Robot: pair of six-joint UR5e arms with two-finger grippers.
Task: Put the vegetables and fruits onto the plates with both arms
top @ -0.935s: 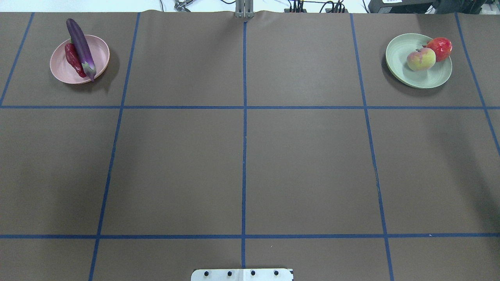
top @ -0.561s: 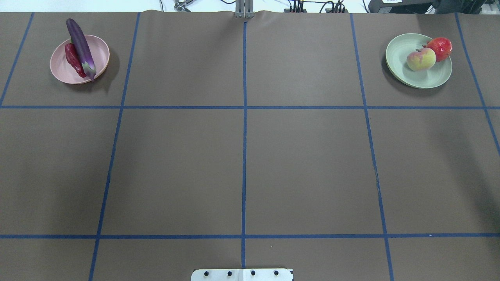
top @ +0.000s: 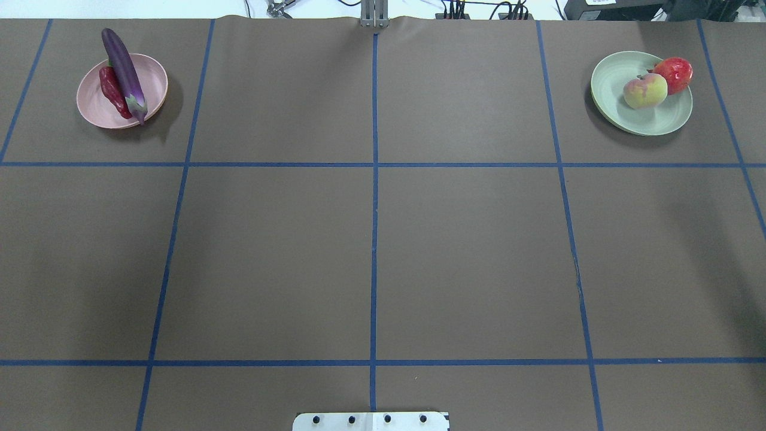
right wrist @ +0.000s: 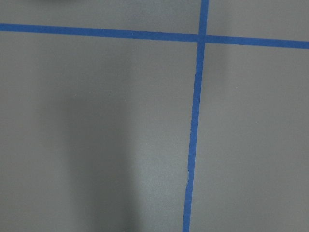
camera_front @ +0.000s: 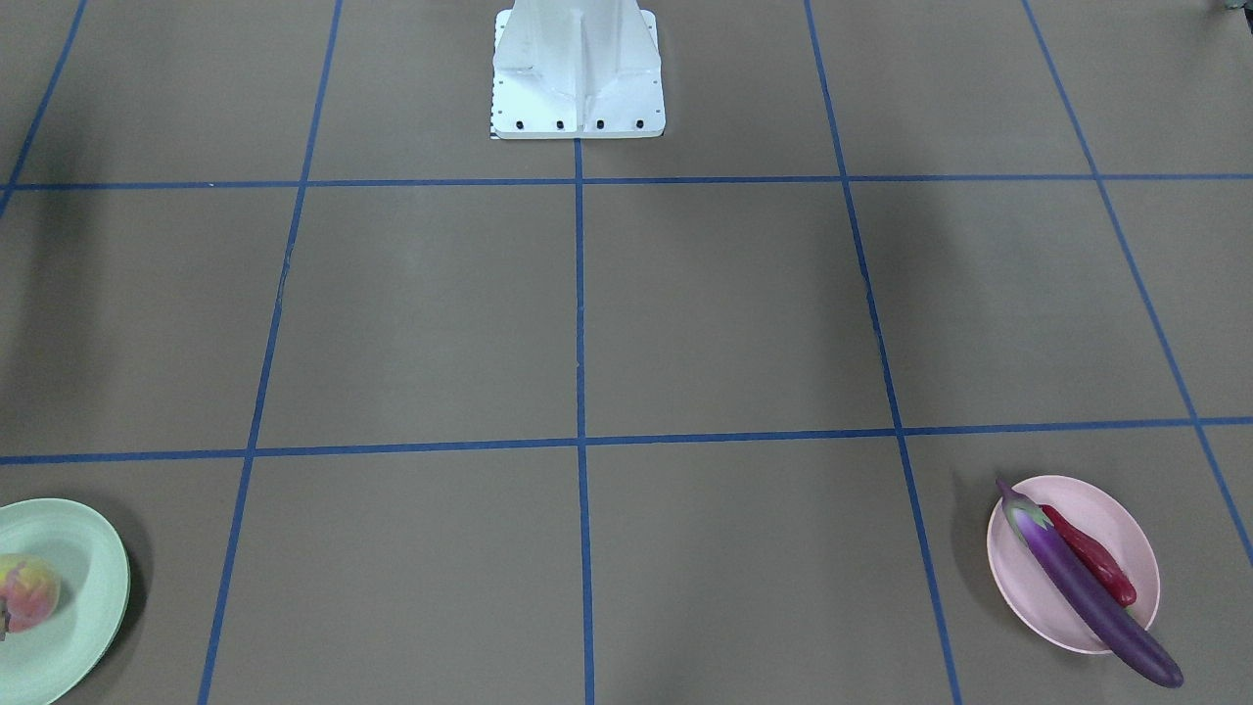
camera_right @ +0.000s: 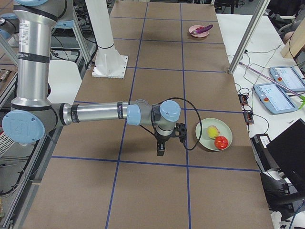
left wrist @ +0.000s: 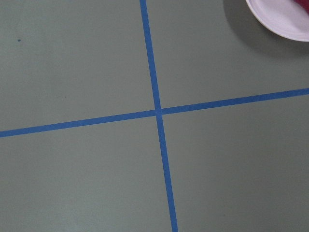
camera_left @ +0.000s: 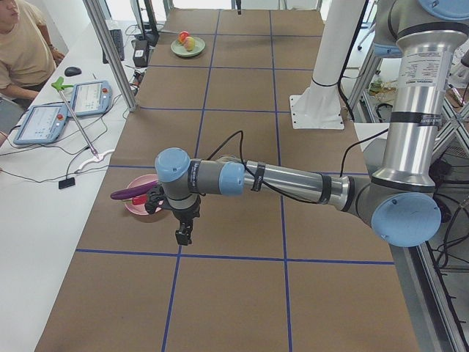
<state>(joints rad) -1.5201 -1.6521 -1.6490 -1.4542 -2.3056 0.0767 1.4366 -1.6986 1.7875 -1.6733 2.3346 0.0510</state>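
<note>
You have the eggplant [top: 124, 72] and chili [top: 114, 93] touching on the pink plate [top: 152, 81] at ten o'clock on the worktop [top: 467, 251]. The peach [top: 645, 91] and pomegranate [top: 675, 73] sit on the green plate [top: 652, 123] at two o'clock. The left gripper [camera_left: 182, 233] and right gripper [camera_right: 161, 149] hang near their plates; the fingers of both are open.

Robotics lab: blue-taped grid table [top: 479, 239], two teach pendants [camera_left: 91, 97], seated operator [camera_left: 22, 48] alongside

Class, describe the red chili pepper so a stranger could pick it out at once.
On the brown table with blue tape lines, find the pink plate at the robot's far left. Two vegetables lie on it: the chili pepper is the shorter, red one beside the long purple eggplant.
</note>
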